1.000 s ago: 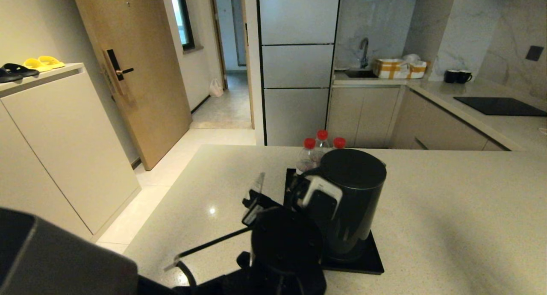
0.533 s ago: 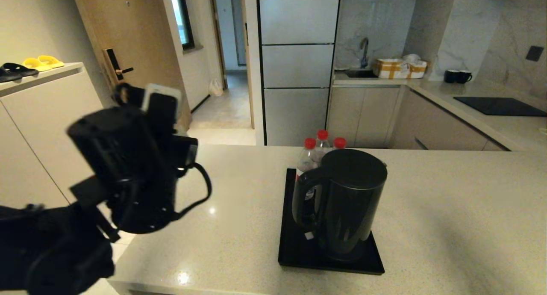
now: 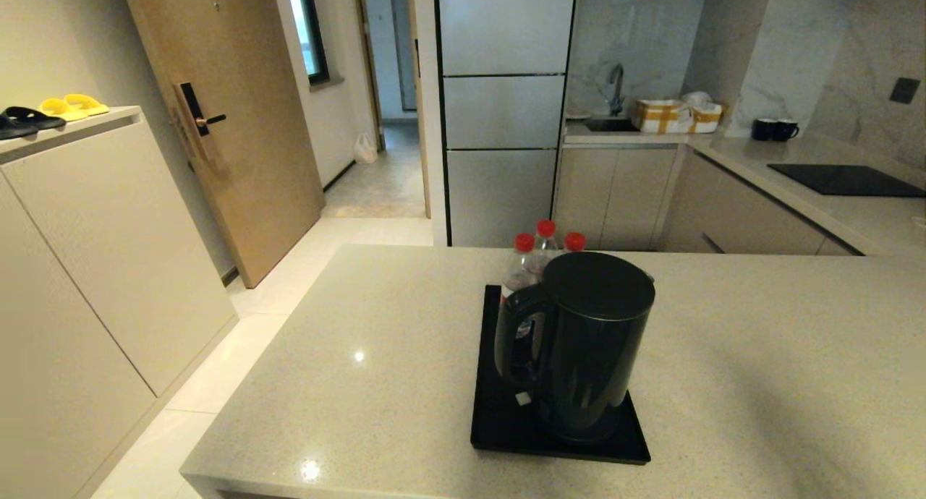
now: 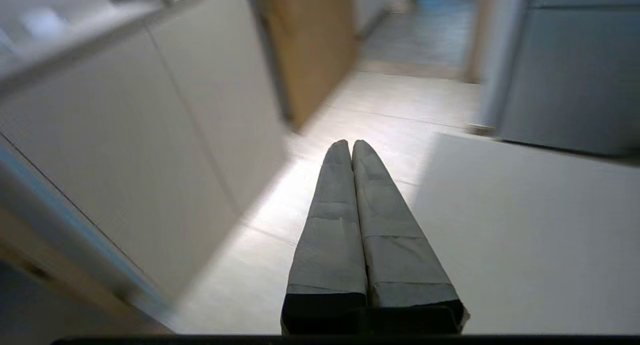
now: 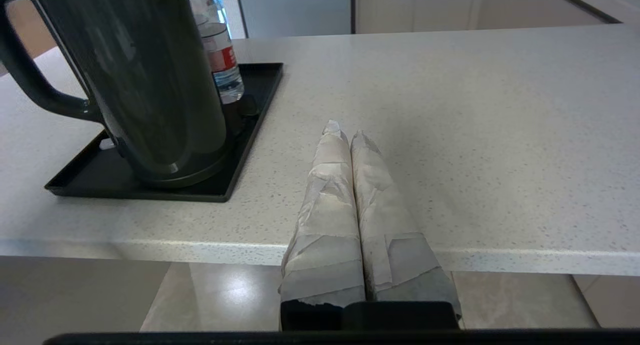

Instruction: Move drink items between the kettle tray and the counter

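The tall black kettle (image 3: pixel 589 343) (image 5: pixel 140 80) stands on the flat black kettle tray (image 3: pixel 499 430) (image 5: pixel 150 187) on the beige speckled counter (image 3: pixel 759 383) (image 5: pixel 450 110), handle towards the left. Behind it on the tray stand three clear water bottles with red caps (image 3: pixel 544 240) (image 5: pixel 222 60). Neither arm shows in the head view. My right gripper (image 5: pixel 345 130) is shut and empty, held at the counter's near edge, to the right of the tray. My left gripper (image 4: pixel 350 144) is shut and empty, off the counter's left end over the floor.
A cream cabinet (image 3: pixel 94 217) with sandals on top stands at the left, across a strip of tiled floor (image 3: pixel 239 340). A black cooktop (image 3: pixel 846 179), two dark mugs (image 3: pixel 774 129) and a sink lie on the far counter at the right.
The left arm, which was at the kettle's handle a second ago, swung away to the left and has dropped out of the head view. The kettle stays on its tray.
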Available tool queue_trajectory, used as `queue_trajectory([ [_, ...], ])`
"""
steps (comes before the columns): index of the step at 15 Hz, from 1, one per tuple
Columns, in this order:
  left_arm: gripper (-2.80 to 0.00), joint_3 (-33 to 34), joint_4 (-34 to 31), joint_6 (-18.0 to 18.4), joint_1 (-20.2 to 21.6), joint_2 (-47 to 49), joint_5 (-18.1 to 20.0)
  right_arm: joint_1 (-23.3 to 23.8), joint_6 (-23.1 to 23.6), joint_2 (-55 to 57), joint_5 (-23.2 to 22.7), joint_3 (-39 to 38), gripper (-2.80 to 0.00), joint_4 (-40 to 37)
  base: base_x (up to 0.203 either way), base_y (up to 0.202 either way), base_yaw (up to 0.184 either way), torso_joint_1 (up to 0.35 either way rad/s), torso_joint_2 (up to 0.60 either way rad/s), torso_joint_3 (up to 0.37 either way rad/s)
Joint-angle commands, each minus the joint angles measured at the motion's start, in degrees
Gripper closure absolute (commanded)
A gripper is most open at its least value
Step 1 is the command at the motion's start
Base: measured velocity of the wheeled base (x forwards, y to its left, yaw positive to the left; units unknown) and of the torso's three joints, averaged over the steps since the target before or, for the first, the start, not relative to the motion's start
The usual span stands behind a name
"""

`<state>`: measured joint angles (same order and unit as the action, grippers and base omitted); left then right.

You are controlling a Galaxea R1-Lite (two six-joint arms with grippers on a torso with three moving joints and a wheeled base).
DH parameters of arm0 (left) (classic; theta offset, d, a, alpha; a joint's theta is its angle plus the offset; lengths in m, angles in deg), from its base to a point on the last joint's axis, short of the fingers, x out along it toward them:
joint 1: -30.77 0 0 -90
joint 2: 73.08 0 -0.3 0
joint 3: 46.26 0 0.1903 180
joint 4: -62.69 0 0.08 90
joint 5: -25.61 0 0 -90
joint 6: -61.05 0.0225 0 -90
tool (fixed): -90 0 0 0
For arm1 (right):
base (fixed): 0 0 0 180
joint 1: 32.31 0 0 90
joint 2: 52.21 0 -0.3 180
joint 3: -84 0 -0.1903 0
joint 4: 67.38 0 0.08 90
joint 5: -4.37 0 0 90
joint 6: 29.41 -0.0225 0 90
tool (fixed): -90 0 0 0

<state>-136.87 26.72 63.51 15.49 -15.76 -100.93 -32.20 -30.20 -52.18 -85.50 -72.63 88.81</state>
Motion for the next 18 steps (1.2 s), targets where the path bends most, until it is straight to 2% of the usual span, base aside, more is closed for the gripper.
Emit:
queue_trajectory([
  [1,0.00,-13.48,-45.55,-7.54,1.77,-14.43,4.07,0.01,0.00,-0.02,0.04,0.00,0.00,0.00,0.000,0.000,0.000,0.000,0.00,0.000],
  [2,0.00,-18.28,-54.35,-9.03,2.28,-16.84,5.93,-0.02,0.00,-0.02,0.04,0.00,0.00,0.00,0.000,0.000,0.000,0.000,0.00,0.000],
  [3,0.00,-23.61,-63.75,-10.36,3.55,-18.70,9.69,0.05,0.00,-0.02,-0.01,0.00,0.00,0.00,0.000,0.000,0.000,0.000,0.00,0.000],
  [4,0.00,-28.47,-71.15,-11.44,5.73,-20.63,16.35,-0.01,0.00,-0.01,-0.03,0.00,0.00,0.00,0.000,0.000,0.000,0.000,0.00,0.000],
  [5,0.00,-31.47,-73.91,-11.96,7.84,-24.08,24.12,-0.02,0.00,0.06,0.04,0.00,0.00,0.00,0.000,0.000,0.000,0.000,0.00,0.000],
  [6,0.00,-32.18,-74.34,-11.45,10.31,-27.63,28.62,-0.02,0.00,-0.02,-0.04,0.00,0.00,0.00,0.000,0.000,0.000,0.000,0.00,0.000],
  [7,0.00,-31.54,-74.62,-9.28,14.37,-31.38,32.43,-0.02,0.00,0.06,0.03,0.00,0.00,0.00,0.000,0.000,0.000,0.000,0.00,0.000],
  [9,0.00,-25.05,-74.87,-3.55,19.70,-38.85,36.94,-0.02,0.00,0.06,0.02,0.00,0.00,0.00,0.000,0.000,0.000,0.000,0.00,0.000],
  [10,0.00,-20.37,-74.95,-1.90,20.86,-40.44,38.40,-0.01,0.00,-0.02,0.04,0.00,0.00,0.00,0.000,0.000,0.000,0.000,0.00,0.000],
  [11,0.00,-15.04,-74.95,-3.47,19.77,-41.08,38.39,0.05,0.00,-0.02,0.02,0.00,0.00,0.00,0.000,0.000,0.000,0.000,0.00,0.000],
  [12,0.00,-8.85,-72.92,-5.22,17.65,-41.83,36.61,0.00,0.00,-0.02,0.04,0.00,0.00,0.00,0.000,0.000,0.000,0.000,0.00,0.000],
  [14,0.00,6.74,-63.40,-6.81,15.91,-43.85,30.56,-0.01,0.00,0.00,0.04,0.00,0.00,0.00,0.000,0.000,0.000,0.000,0.00,0.000],
  [16,0.00,21.05,-51.38,-2.12,15.64,-50.77,31.89,0.05,0.00,0.05,-0.02,0.00,0.00,0.00,0.000,0.000,0.000,0.000,0.00,0.000],
  [18,0.00,34.60,-35.39,1.58,15.47,-54.33,33.59,-0.02,0.00,0.06,0.00,0.00,0.00,0.00,0.000,0.000,0.000,0.000,0.00,0.000],
])
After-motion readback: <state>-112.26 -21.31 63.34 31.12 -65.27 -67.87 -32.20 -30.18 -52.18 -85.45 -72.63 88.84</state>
